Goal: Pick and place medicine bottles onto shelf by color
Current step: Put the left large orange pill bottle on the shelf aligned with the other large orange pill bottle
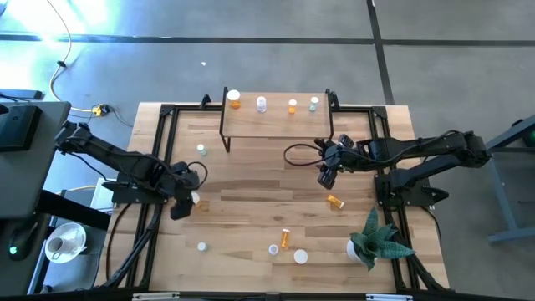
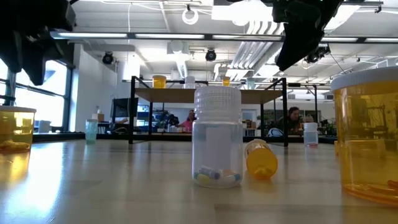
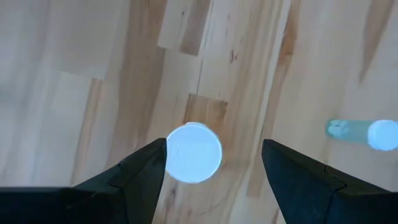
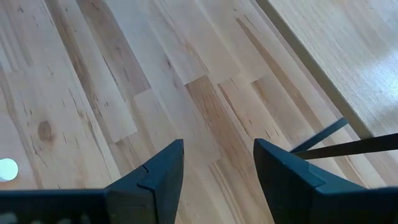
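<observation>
From the high view we've got the left arm reaching in from the left edge of the desk, its left claw pointing down over a white-capped bottle on the left side of the desk. The right arm stretches in from the right, and the right claw hangs just in front of the shelf, near its right end, tilted down. The shelf already carries four bottles along its back edge: an orange one at the left, a clear one, a small orange one and a pale green one. Loose ones still sit on the desk: a greenish one left of the shelf, an orange one lying on its side below the right claw, and a few more along the front edge beside the plant.

The low view puts a clear bottle dead centre, upright, with pills in the bottom, and a tipped orange bottle just beside it.

In the left wrist view the left claw's fingers are spread wide with the white cap between them, closer to one finger. We can't tell if it's touching.

In the right wrist view the right claw is also parted, nothing in it, just bare wood underneath and the shelf's edge off to the side.
</observation>
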Controlling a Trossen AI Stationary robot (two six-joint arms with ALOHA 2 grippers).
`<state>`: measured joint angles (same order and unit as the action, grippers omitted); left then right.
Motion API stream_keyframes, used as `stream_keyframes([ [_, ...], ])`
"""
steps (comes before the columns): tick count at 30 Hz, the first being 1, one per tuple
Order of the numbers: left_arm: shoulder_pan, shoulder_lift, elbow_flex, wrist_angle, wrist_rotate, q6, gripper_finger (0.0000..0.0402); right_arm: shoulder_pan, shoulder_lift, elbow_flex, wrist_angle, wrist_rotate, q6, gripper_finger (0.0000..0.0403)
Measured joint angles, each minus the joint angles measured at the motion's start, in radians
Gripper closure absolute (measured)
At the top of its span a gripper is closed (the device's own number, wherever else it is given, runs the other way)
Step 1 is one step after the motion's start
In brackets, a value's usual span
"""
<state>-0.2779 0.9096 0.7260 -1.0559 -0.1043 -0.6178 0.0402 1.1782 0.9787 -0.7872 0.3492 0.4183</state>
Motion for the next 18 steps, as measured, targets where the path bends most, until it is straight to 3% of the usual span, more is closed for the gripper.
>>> stream_keyframes([
  [18,0.000,0.001,-0.064,-0.008,-0.034,-0.048,0.0147,0.000,0.000,0.000,0.000,0.000,-0.034,0.0217],
])
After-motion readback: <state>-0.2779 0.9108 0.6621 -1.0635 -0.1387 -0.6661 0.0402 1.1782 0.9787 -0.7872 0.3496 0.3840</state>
